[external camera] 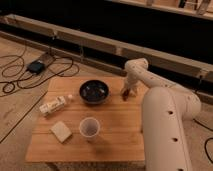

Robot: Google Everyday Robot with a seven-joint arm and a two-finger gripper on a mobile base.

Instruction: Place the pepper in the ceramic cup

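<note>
The white ceramic cup (89, 127) stands upright near the front middle of the wooden table (115, 135), its greyish inside showing. My gripper (126, 93) is down at the table's far right part, to the right of the dark bowl (94, 91). A small dark-red shape, the pepper (123, 96), lies at the gripper's tip on or just above the table. I cannot tell if the gripper holds it. My white arm (162, 120) covers the table's right side.
A white bottle (52, 105) lies at the table's left edge. A tan block (61, 131) lies at the front left. Cables and a black box (36, 66) are on the floor at the left. A dark wall runs behind.
</note>
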